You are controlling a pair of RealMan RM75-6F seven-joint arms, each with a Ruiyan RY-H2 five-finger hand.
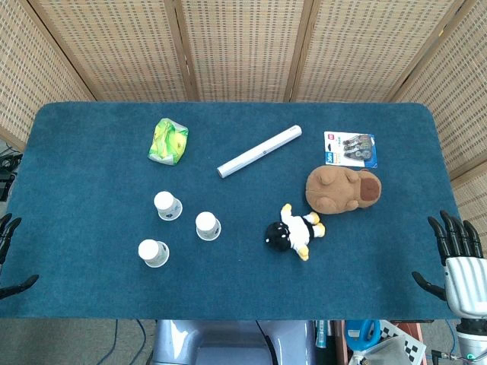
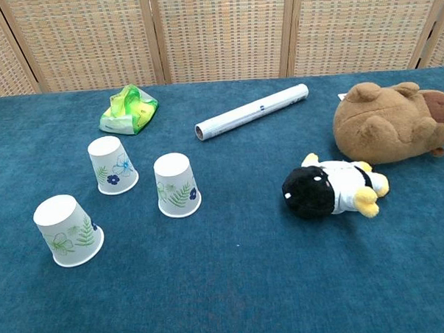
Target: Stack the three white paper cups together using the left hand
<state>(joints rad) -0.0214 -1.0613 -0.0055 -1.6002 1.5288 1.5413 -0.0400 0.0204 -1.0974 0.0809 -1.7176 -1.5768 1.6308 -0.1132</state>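
Three white paper cups with leaf and flower prints stand upside down, apart from each other, on the blue table left of centre: a far one (image 1: 167, 205) (image 2: 112, 165), a middle one (image 1: 207, 226) (image 2: 176, 185) and a near one (image 1: 153, 253) (image 2: 68, 230). My left hand (image 1: 7, 251) shows only as dark fingers at the left edge of the head view, spread and empty, well left of the cups. At the right table edge my right hand (image 1: 455, 255) is open, fingers apart, holding nothing. Neither hand appears in the chest view.
A green-yellow packet (image 1: 168, 141) (image 2: 129, 109) lies behind the cups. A white tube (image 1: 259, 151) (image 2: 252, 111) lies mid-table. A black-and-white plush (image 1: 294, 232) (image 2: 331, 189), a brown plush (image 1: 342, 188) (image 2: 393, 122) and a blister pack (image 1: 350, 148) sit to the right.
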